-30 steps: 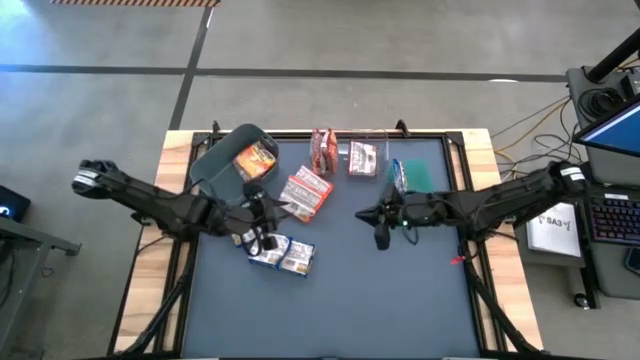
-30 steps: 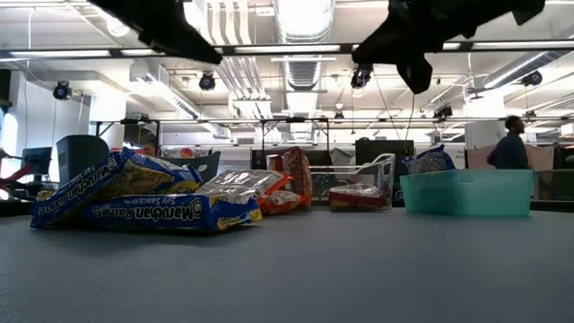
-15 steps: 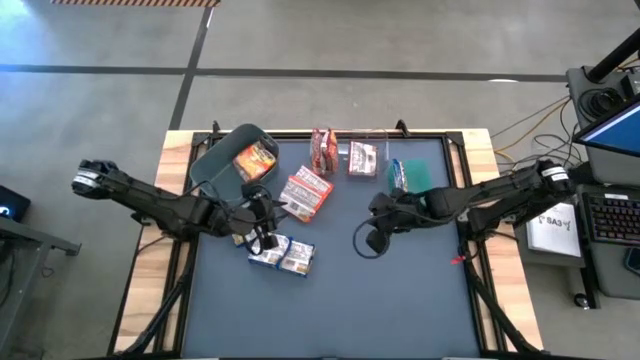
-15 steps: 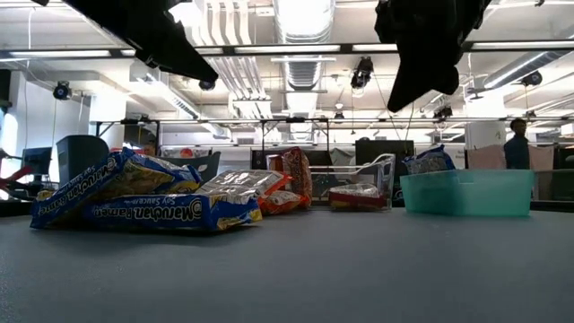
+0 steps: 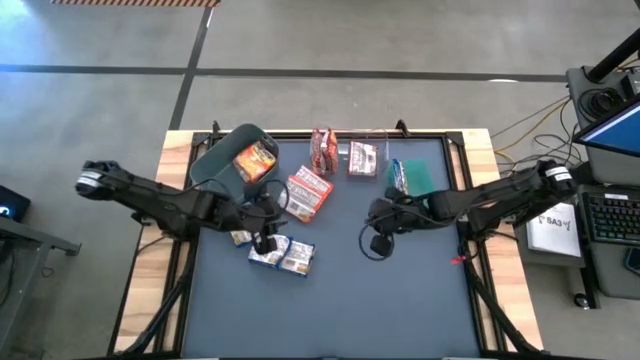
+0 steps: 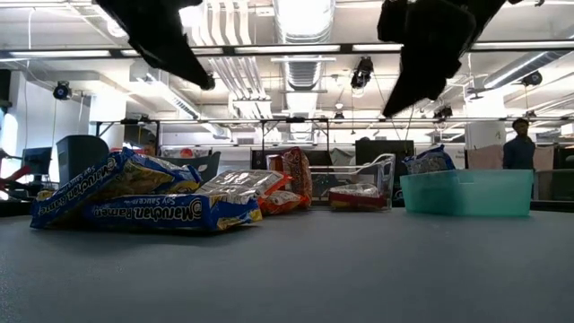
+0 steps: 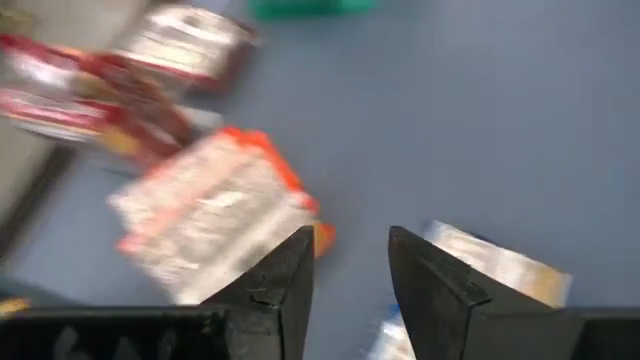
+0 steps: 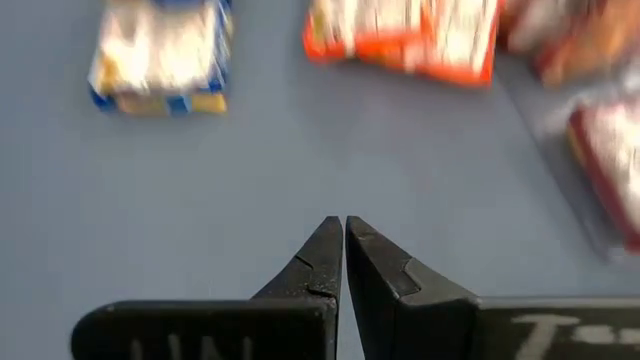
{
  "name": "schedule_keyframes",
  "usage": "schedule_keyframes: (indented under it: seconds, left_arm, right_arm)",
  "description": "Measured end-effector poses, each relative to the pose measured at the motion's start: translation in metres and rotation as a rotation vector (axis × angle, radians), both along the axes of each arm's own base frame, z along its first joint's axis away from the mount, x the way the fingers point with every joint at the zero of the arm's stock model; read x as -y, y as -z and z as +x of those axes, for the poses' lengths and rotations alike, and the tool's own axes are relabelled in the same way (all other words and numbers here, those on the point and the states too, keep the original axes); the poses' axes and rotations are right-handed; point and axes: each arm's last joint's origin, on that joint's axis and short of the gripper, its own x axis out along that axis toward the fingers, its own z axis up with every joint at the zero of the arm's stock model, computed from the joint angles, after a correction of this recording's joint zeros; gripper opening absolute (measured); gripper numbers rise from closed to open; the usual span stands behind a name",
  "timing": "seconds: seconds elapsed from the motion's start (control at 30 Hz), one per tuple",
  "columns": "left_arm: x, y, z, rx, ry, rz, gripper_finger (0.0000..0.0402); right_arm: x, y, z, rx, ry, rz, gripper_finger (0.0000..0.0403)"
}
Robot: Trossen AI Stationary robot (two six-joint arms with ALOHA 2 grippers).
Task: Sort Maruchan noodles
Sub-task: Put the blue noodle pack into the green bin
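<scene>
Blue-and-white packets [image 5: 282,256] beneath left claw [image 5: 266,238]

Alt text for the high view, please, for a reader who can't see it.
Seen from above, two dark arms reach over a grey table: the left gripper hangs over blue-and-white noodle packets, jaws apart and empty; the right gripper, jaws shut, is over bare table. Orange packets lie nearer the back; a green bin stands back right.

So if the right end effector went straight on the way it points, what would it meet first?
Probably bare table first. Beyond it, the right end effector lines up roughly with the orange packet; depth is unclear.
</scene>
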Motion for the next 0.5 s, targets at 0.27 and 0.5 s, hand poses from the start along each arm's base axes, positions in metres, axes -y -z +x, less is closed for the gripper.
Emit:
schedule_keyframes:
  seconds: [0.27, 0.5]
  left_arm:
    - [0.03, -0.012, 0.018, -0.202, 0.136, -0.15, 0.0192]
    - [0.067, 0.008, 0.02, -0.386, 0.17, -0.1, 0.0257]
  right_arm:
    - [0.001, -0.021, -0.004, 0.29, -0.11, -0.111, 0.0009]
    - [0.003, -0.034, -0.013, 0.463, -0.143, -0.159, 0.0009]
